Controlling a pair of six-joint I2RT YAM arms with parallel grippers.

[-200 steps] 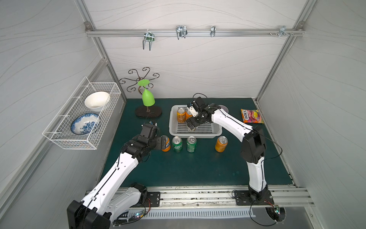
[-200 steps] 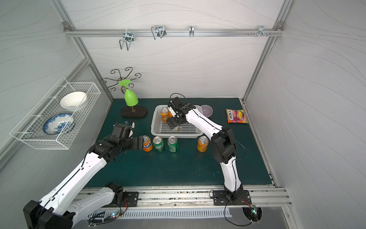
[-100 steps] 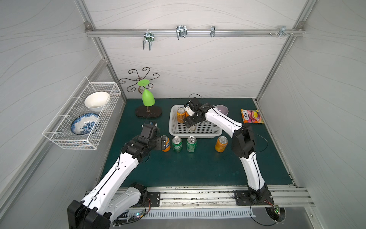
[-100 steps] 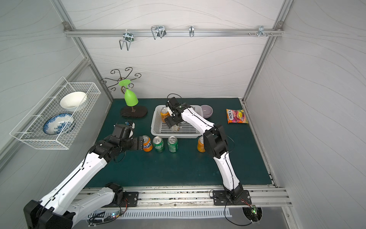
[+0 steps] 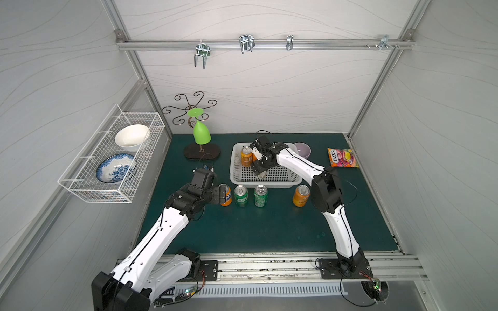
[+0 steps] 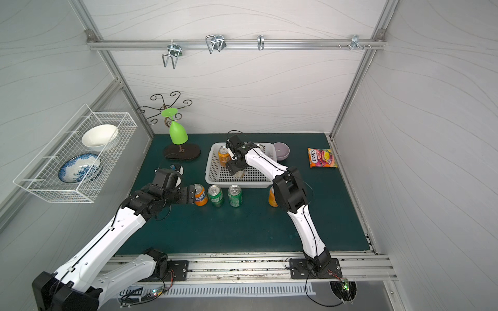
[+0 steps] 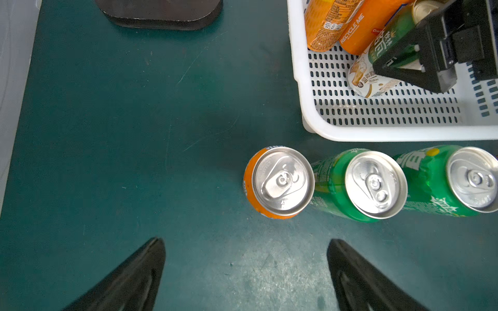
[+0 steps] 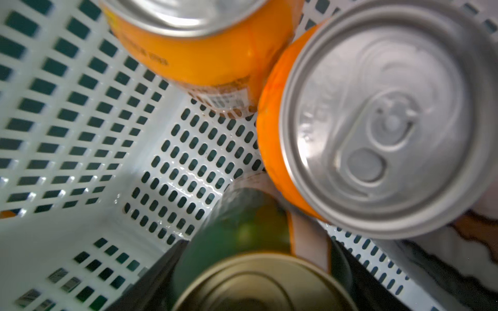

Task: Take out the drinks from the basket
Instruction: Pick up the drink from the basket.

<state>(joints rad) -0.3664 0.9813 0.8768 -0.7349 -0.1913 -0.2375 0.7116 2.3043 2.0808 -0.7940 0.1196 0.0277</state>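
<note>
The white basket (image 5: pixel 269 183) stands at the back middle of the green mat. My right gripper (image 5: pixel 260 172) reaches down into it, and its jaws are closing round a tilted green-white can with a gold top (image 8: pixel 256 282), also visible in the left wrist view (image 7: pixel 377 67). Two orange cans (image 8: pixel 390 121) (image 8: pixel 202 53) stand in the basket beside it. In front of the basket stand an orange can (image 5: pixel 225 195), two green cans (image 5: pixel 240 196) (image 5: pixel 260 195) and another orange can (image 5: pixel 301 195). My left gripper (image 7: pixel 246 258) is open and empty, just left of that row.
A purple bowl (image 5: pixel 302 149) sits right of the basket and a candy bag (image 5: pixel 342 158) lies further right. A green glass hangs on a wire stand with a dark base (image 5: pixel 202 152) at the back left. A white wire rack (image 5: pixel 113 161) with bowls hangs on the left wall.
My right gripper has shifted left and lower inside the basket, and its jaws have narrowed round the green-white can. The left arm has stayed put.
</note>
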